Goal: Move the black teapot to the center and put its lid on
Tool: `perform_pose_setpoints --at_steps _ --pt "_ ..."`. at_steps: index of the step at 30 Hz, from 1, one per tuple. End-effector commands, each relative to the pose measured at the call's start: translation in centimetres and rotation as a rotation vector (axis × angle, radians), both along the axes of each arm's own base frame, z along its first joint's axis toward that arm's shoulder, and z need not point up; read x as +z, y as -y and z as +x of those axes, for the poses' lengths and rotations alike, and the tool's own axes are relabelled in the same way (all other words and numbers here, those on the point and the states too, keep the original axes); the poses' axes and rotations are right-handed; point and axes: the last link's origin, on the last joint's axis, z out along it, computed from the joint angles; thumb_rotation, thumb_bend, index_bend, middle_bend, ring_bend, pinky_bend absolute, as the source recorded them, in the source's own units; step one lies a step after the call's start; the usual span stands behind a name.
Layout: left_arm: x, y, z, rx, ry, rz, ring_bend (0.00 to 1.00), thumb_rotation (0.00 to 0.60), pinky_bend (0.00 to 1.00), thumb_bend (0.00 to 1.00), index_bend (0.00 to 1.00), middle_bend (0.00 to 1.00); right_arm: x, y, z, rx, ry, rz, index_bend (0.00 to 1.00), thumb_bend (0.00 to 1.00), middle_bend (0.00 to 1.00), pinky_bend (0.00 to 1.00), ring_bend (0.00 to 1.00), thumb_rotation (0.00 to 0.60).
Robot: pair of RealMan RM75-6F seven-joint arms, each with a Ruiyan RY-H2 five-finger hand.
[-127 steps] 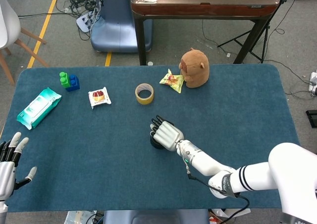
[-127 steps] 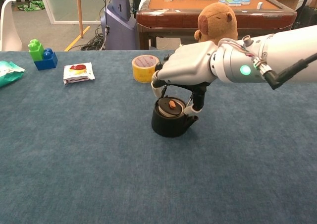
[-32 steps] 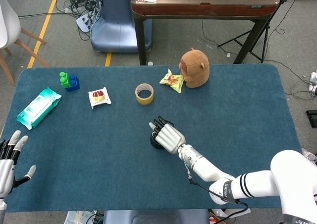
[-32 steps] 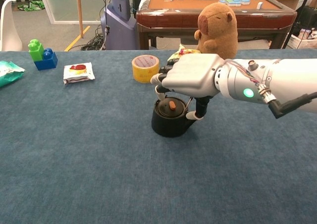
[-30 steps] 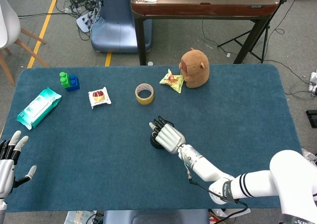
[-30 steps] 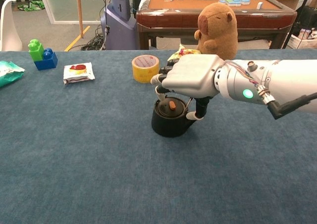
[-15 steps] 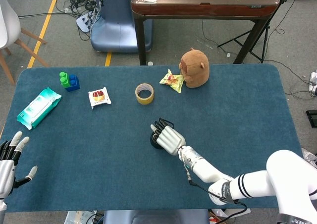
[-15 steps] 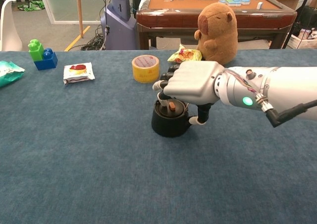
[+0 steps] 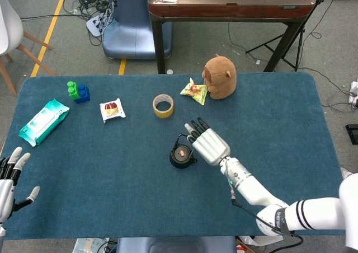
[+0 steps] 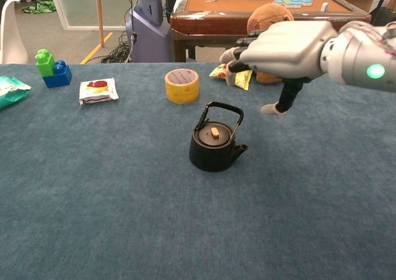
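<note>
Blue felt covered the table point(image 9: 279, 113), with a wooden games table and a grey machine base on the floor behind it. Near the middle of the felt stood the teapot point(image 10: 214, 147), upright, its lid point(image 10: 213, 133) seated in the mouth and its bail handle raised; the spout pointed toward the robot's right in the chest view.

Raised clear of the pot, up and to its right, the right hand point(image 10: 289, 49) held nothing, fingers stretched out and apart, thumb hanging down. Head view showed the same hand point(image 9: 207, 143) just beside the pot, fingertips toward the far edge. At the near left corner the left hand point(image 9: 8, 180) lay spread and empty, well apart from the pot, so the right was much the nearer.

Both parts of the task looked done, and the likeliest next move was simply drawing the right arm away.

Tape point(image 10: 181, 85), a snack packet point(image 10: 98, 90), blocks point(image 10: 51, 68), wipes point(image 9: 43, 121) and a plush point(image 9: 219, 76) lay toward the far side. No writing on any of them could be read.
</note>
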Motion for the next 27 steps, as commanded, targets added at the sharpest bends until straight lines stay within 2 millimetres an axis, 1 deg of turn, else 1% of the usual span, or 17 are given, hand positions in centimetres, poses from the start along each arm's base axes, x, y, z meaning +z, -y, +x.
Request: perform_pose_setpoints --at_steps 1,3,5,8,10,15,18,22,27 --pt "0.1 -0.1 0.0 -0.002 -0.004 0.001 0.00 0.600 0.00 0.27 0.10 0.00 2.7 -0.4 -2.0 -0.058 0.044 -0.058 0.23 0.29 0.09 0.00 0.00 0.600" --pt "0.1 -0.2 0.1 -0.004 -0.008 0.002 0.00 0.600 0.00 0.27 0.10 0.00 3.9 -0.7 -3.1 -0.086 0.056 -0.089 0.22 0.29 0.09 0.00 0.00 0.600" --pt "0.1 -0.4 0.1 -0.007 -0.012 0.001 0.00 0.600 0.00 0.27 0.10 0.00 5.1 -1.0 -4.6 -0.123 0.071 -0.125 0.18 0.29 0.09 0.00 0.00 0.600" --pt "0.1 -0.6 0.1 -0.008 -0.021 0.004 0.00 0.600 0.00 0.27 0.10 0.00 7.0 -1.7 -7.0 -0.179 0.114 -0.190 0.11 0.29 0.09 0.00 0.00 0.600" --pt "0.0 -0.7 0.1 -0.006 -0.034 0.006 0.00 0.600 0.00 0.27 0.10 0.00 8.4 -2.2 -9.0 -0.193 0.124 -0.257 0.10 0.29 0.10 0.00 0.00 0.600" --pt "-0.1 -1.1 0.1 -0.008 -0.051 0.016 0.00 0.600 0.00 0.27 0.10 0.00 10.9 -4.4 -13.5 -0.273 0.158 -0.354 0.09 0.29 0.12 0.00 0.00 0.600" --pt "-0.3 -1.2 0.2 -0.009 -0.060 0.016 0.00 0.600 0.00 0.27 0.10 0.00 12.1 -5.8 -15.6 -0.306 0.163 -0.394 0.09 0.29 0.12 0.00 0.00 0.600" --pt "-0.6 -1.2 0.4 -0.013 -0.063 0.009 0.00 0.600 0.00 0.27 0.10 0.00 13.1 -7.7 -17.3 -0.347 0.173 -0.423 0.09 0.29 0.12 0.00 0.00 0.600" --pt "-0.9 -0.9 0.6 -0.016 -0.067 0.009 0.00 0.600 0.00 0.27 0.10 0.00 13.8 -9.7 -18.4 -0.363 0.188 -0.426 0.09 0.29 0.12 0.00 0.00 0.600"
